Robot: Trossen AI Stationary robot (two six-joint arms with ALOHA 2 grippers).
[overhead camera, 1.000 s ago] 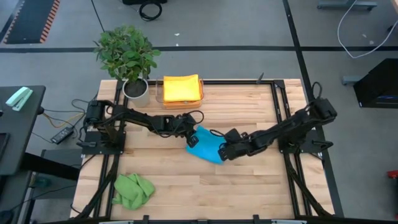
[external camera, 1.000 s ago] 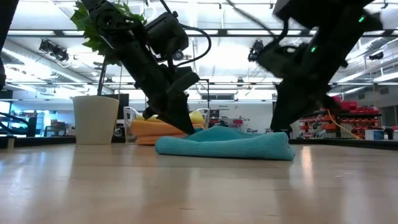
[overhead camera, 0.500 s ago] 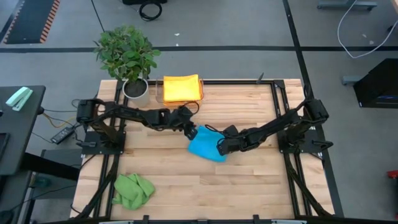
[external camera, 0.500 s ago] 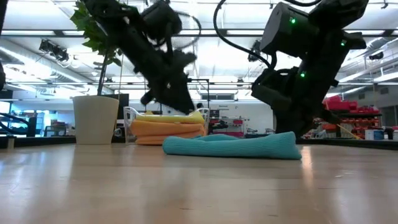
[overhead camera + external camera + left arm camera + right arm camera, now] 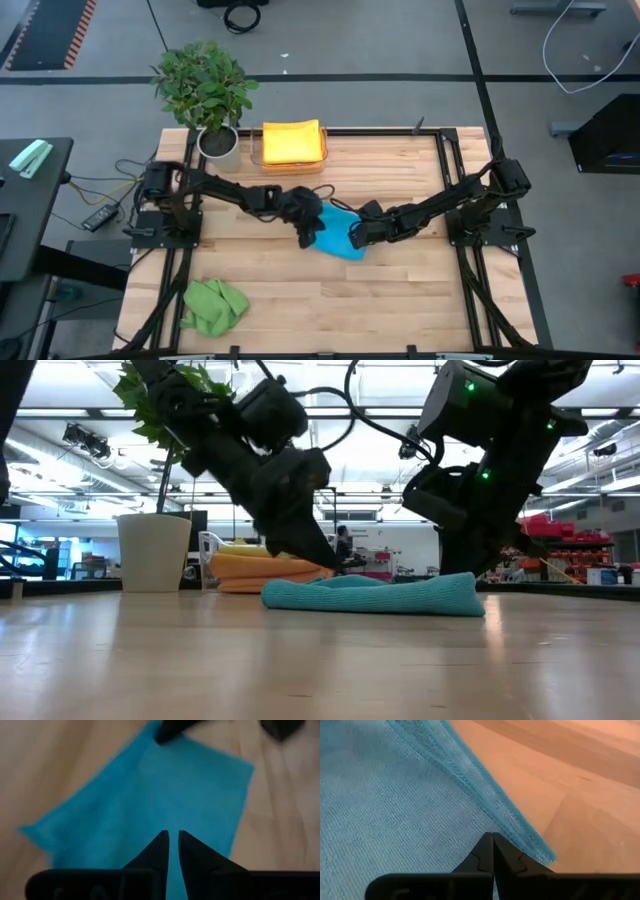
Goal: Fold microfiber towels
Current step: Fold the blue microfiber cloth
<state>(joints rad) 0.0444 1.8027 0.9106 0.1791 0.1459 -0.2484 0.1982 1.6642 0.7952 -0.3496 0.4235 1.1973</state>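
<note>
Blue towel (image 5: 335, 236) lies folded mid-tabletop (image 5: 400, 290). Left gripper (image 5: 173, 851) hovers over it, fingers a narrow slit apart, nothing between them. Right gripper (image 5: 493, 851) pressed closed on the towel's surface, gripping nothing. Risk: any dragging could undo the fold.
</note>
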